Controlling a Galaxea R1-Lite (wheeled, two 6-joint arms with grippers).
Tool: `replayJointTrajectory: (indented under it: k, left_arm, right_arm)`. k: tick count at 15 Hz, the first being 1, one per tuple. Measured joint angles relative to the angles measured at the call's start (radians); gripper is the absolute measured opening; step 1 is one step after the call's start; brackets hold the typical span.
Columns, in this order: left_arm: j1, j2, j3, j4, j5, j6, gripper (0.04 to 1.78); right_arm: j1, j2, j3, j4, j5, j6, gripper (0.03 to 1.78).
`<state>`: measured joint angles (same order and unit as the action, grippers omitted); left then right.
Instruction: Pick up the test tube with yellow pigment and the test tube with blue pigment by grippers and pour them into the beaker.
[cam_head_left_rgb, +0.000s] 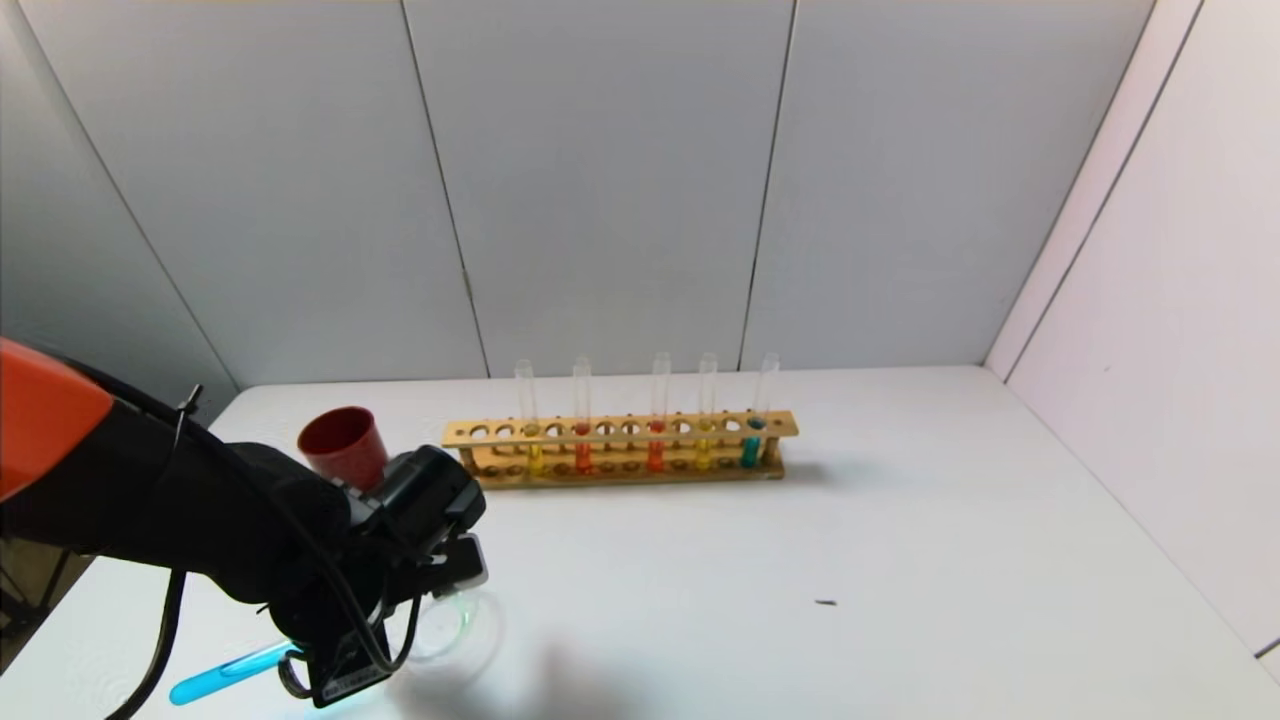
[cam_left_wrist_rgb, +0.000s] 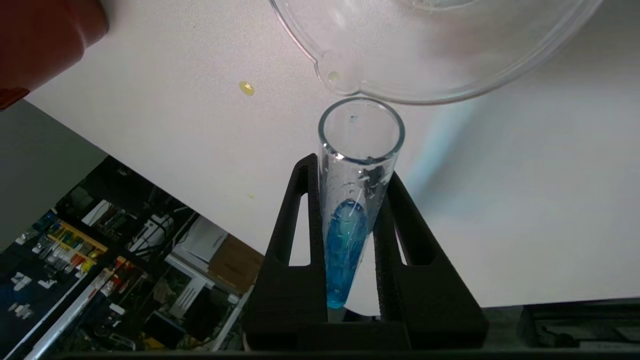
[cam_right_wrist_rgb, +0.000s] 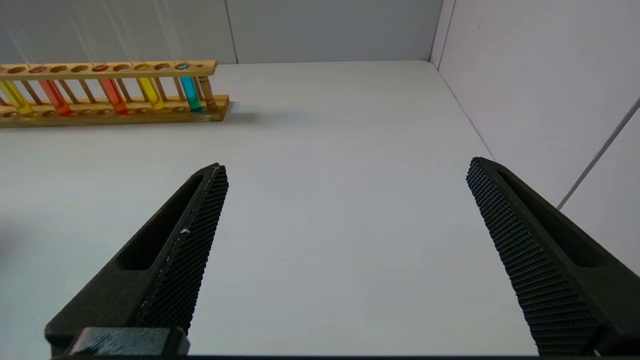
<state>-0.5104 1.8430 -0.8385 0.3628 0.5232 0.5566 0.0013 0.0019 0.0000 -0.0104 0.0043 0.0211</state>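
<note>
Here the white surface (cam_head_left_rgb: 900, 560) carries a long wooden rack (cam_head_left_rgb: 620, 450) along its far side, with two yellow tubes, two orange-red ones and one blue tube standing in it; nearer the robot's left sit a dark red cup (cam_head_left_rgb: 343, 444) and the low clear beaker (cam_head_left_rgb: 462, 622); the left hand (cam_left_wrist_rgb: 350, 200) is clamped tight on the test tube with blue pigment (cam_left_wrist_rgb: 350, 220), which lies tipped close to level at the front left of the surface, mouth just beside the beaker's pouring lip; the right hand (cam_right_wrist_rgb: 345, 260) hangs wide and empty over the bare right part of the surface, well apart from the rack; by my judgement the blue pour is the step in hand, and the next move calls for lifting the tube's round end further, mouth kept over the rim, so that the liquid runs in rather than onto the surface; the cyan liquid pools low in the tube, droplets cling inside the glass, and a small yellowish drop (cam_left_wrist_rgb: 246, 88) lies beside the beaker.
</note>
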Motion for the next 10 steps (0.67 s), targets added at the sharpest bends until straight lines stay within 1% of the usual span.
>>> replayJointTrajectory:
  k: [3,6,8,10]
  left_arm:
    - [-0.008,-0.017,-0.042,0.089,0.039,0.013,0.32]
    - [-0.016,-0.022,-0.052,0.133,0.051,0.013,0.32]
    - [-0.02,-0.023,-0.054,0.14,0.055,0.014,0.32]
    - [-0.02,-0.024,-0.059,0.168,0.075,0.024,0.32]
  right_arm:
    - [0.0,0.0,0.0,0.0,0.0,0.0,1.74]
    - [0.0,0.0,0.0,0.0,0.0,0.0,1.74]
    - [0.0,0.0,0.0,0.0,0.0,0.0,1.74]
    - [0.0,0.0,0.0,0.0,0.0,0.0,1.74]
